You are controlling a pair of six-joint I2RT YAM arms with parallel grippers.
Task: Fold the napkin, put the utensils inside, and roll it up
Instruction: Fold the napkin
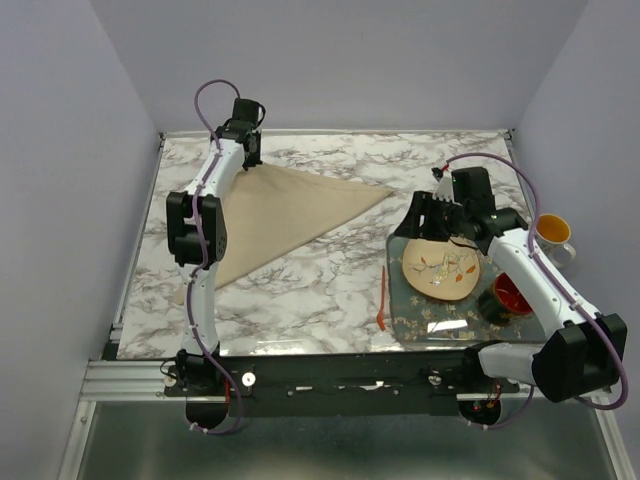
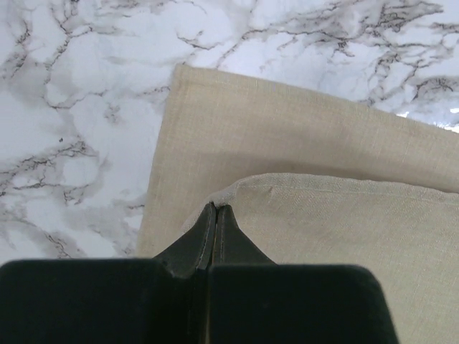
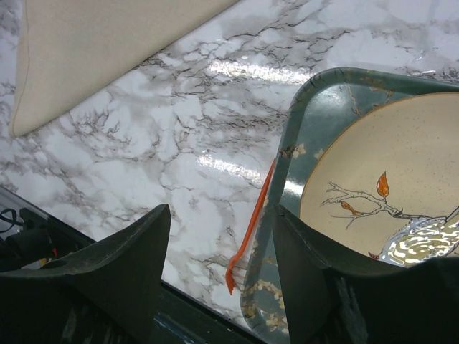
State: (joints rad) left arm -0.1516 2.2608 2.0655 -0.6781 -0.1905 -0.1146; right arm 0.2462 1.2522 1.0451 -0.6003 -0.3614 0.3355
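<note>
From above: the tan napkin lies as a triangle on the left half of the marble table. My left claw is down at its far left corner. My right claw hangs over the far edge of a teal tray that holds a patterned plate. The orange utensil lies on the table just beside the tray's left edge, well apart from the cloth.

Left wrist: my left claw is pinched closed on the corner of the napkin's upper layer, and the lower layer shows beyond it.

Right wrist: my right claw is spread wide and holds nothing. The utensil lies below, between its fingers.

I judge the fold is in hand. To do it well, I should carry the corner low, line the edges up, and let go only once the cloth lies flat.
</note>
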